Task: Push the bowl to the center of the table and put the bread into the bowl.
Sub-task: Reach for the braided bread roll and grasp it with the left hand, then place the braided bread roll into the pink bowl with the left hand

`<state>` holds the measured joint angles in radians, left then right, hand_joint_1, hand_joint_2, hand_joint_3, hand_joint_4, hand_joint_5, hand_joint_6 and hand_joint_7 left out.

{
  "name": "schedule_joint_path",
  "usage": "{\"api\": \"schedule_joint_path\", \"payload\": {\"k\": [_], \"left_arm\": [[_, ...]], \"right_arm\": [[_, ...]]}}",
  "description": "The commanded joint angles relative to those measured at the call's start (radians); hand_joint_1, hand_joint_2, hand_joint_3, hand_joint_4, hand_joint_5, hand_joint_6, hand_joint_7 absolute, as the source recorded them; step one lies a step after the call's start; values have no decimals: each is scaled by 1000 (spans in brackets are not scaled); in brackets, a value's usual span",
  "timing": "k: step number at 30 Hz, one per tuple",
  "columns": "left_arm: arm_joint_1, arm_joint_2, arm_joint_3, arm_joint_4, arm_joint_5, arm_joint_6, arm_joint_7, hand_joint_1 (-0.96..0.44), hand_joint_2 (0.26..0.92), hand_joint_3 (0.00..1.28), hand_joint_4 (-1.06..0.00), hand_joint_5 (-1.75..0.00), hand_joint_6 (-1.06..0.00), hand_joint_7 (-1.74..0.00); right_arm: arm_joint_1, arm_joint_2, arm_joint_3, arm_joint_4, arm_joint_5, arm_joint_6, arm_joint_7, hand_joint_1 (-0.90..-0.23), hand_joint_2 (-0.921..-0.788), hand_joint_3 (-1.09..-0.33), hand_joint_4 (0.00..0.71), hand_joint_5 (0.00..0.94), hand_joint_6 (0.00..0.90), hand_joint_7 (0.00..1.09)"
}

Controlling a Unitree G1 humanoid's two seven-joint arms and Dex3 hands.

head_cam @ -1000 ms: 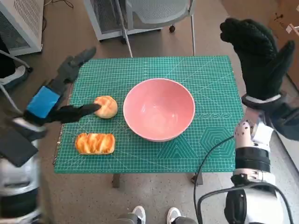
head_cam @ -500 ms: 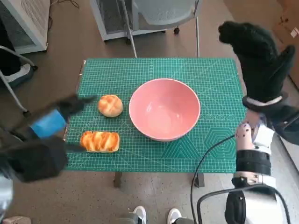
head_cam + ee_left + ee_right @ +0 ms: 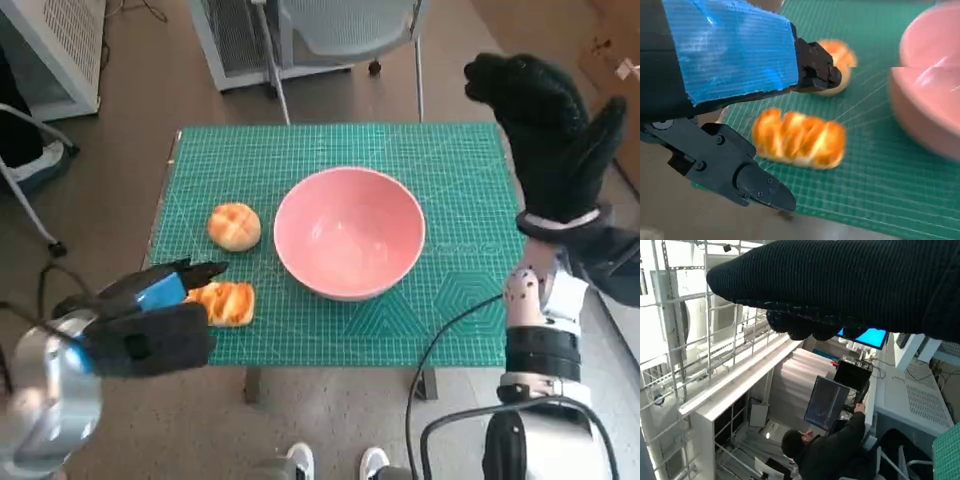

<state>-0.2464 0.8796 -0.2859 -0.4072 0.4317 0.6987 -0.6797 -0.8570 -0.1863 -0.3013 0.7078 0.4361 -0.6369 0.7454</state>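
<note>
Left hand hovered low at the near left corner of the green mat in the head view, fingers spread and holding nothing. A long loaf lay just past its fingertips, partly hidden by them. A round bun sat on the mat farther from that hand, beyond the loaf. The pink bowl stood near the middle of the mat, off to the hand's right and just beside the bun. Right hand was raised high above the mat's right edge, gloved fingers spread, empty. A chair stood beyond the table.

From the left wrist, the left hand filled the near side, its blue tape facing the camera, black fingers apart with nothing between them. The loaf lay just ahead of the fingers, not touching them. The bun showed beyond it, partly behind the hand. The bowl rose farther off to one side.

From the right wrist, the right hand showed as a dark knitted band, nothing in it. A person sat at a monitor in the room behind.
</note>
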Motion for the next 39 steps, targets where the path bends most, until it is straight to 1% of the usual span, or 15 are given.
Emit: {"api": "schedule_joint_path", "payload": {"k": [1, 7, 12, 16, 18, 19, 20, 21, 22, 24, 25, 27, 30, 36, 39], "left_arm": [[-36, -48, -54, 99, 46, -18, 24, -228, 721, 12, -147, -1, -307, -10], [-68, -122, -108, 254, 105, -74, 96, -239, 737, 15, -147, -1, -314, -9], [-73, -180, -122, 386, 147, -165, 214, -201, 760, 19, -194, -18, -343, -17], [-81, -201, -139, 473, 202, -229, 296, -112, 798, 17, -333, -21, -482, -36], [-84, -199, -148, 506, 234, -261, 329, -67, 828, 16, -479, -32, -611, -62], [-85, -197, -151, 517, 247, -273, 341, -126, 847, 28, -567, -61, -624, -294], [-82, -190, -151, 517, 261, -288, 353, -210, 873, 65, -695, -105, -621, -653], [-80, -185, -150, 518, 271, -300, 362, -134, 887, 49, -721, -476, -646, -792], [-75, -173, -145, 502, 283, -310, 364, -85, 899, 39, -733, -719, -658, -886], [-67, -155, -134, 471, 303, -320, 359, -42, 895, 36, -750, -956, -715, -890], [-63, -149, -129, 458, 311, -323, 353, -26, 892, 35, -756, -1049, -744, -879], [-54, -137, -110, 415, 317, -318, 330, -12, 892, 34, -752, -1131, -766, -883], [-25, -122, -50, 311, 291, -306, 286, -2, 896, 32, -745, -1178, -764, -919], [23, -110, 81, 105, 208, -295, 191, 2, 908, 27, -748, -1170, -720, -997], [32, -113, 145, -13, 166, -280, 142, 3, 907, 23, -760, -1125, -716, -1036]], "right_arm": [[25, 12, 6, 2, 10, 14, 3, -662, -921, -629, 315, 8, 432, 23], [29, 14, 9, 5, 12, 10, 8, -648, -921, -627, 316, 6, 435, 21], [37, 16, 12, -1, 12, 9, 11, -638, -921, -624, 316, 5, 433, 17], [44, 16, 15, -13, 17, 19, 15, -637, -921, -623, 317, 4, 432, 15], [49, 16, 17, -22, 21, 24, 17, -638, -921, -623, 317, 4, 432, 14], [52, 16, 18, -27, 22, 26, 17, -638, -921, -623, 317, 4, 432, 14], [54, 15, 19, -32, 24, 30, 17, -639, -921, -623, 317, 4, 432, 14], [56, 14, 19, -36, 25, 33, 17, -640, -921, -623, 317, 3, 432, 13], [59, 13, 20, -41, 25, 36, 17, -641, -921, -623, 317, 3, 432, 13], [64, 11, 21, -50, 27, 43, 16, -643, -921, -623, 317, 3, 430, 12], [66, 10, 23, -55, 28, 46, 15, -645, -921, -621, 317, 3, 429, 11], [71, 9, 24, -63, 29, 52, 12, -647, -921, -620, 317, 2, 428, 10], [79, 5, 26, -75, 28, 57, 6, -650, -921, -617, 316, 2, 427, 9], [85, -1, 27, -80, 24, 59, 3, -655, -921, -616, 317, 2, 428, 8], [82, -3, 26, -75, 24, 60, 2, -655, -921, -618, 316, 1, 427, 7]]}}
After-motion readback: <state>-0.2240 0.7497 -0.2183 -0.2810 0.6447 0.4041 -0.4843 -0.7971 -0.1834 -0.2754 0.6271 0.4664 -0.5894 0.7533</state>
